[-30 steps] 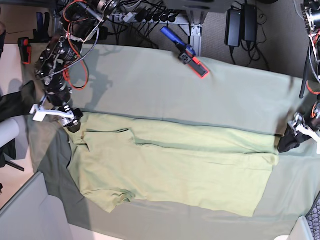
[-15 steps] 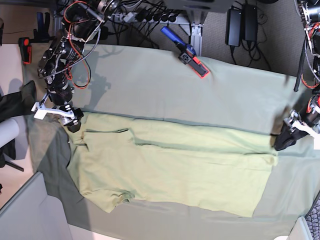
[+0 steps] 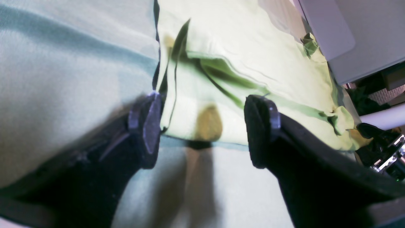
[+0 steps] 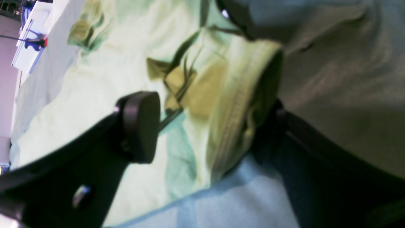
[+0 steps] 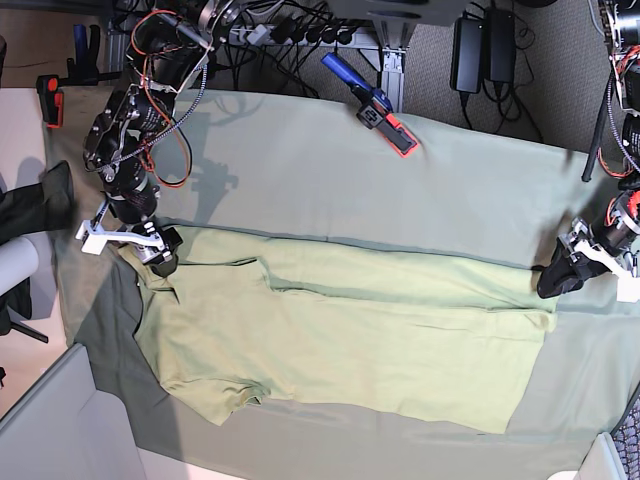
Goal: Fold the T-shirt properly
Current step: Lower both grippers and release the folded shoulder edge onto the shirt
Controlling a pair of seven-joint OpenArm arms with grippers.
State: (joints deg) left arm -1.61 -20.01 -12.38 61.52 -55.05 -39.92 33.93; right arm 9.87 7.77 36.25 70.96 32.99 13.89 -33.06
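The light yellow-green T-shirt (image 5: pixel 350 330) lies flat on the grey-green table cloth (image 5: pixel 300 160), folded lengthwise, neck end at the view's left. My right gripper (image 5: pixel 160 255) is at its upper left corner. In the right wrist view the gripper (image 4: pixel 205 126) is open, with a ribbed edge of the T-shirt (image 4: pixel 234 104) between its fingers. My left gripper (image 5: pixel 555 280) is at the upper right hem corner. In the left wrist view the gripper (image 3: pixel 204 129) is open, with the T-shirt's corner (image 3: pixel 190 104) between its fingers.
A blue and red tool (image 5: pixel 372 105) lies on the cloth at the back. A dark cloth (image 5: pixel 30 205) hangs at the far left. Cables and power adapters (image 5: pixel 480 50) are behind the table. A grey panel (image 5: pixel 50 430) stands at the front left.
My right gripper has moved a little right and down onto the shirt's upper left corner. My left gripper has moved left to the hem corner. The shirt has not moved.
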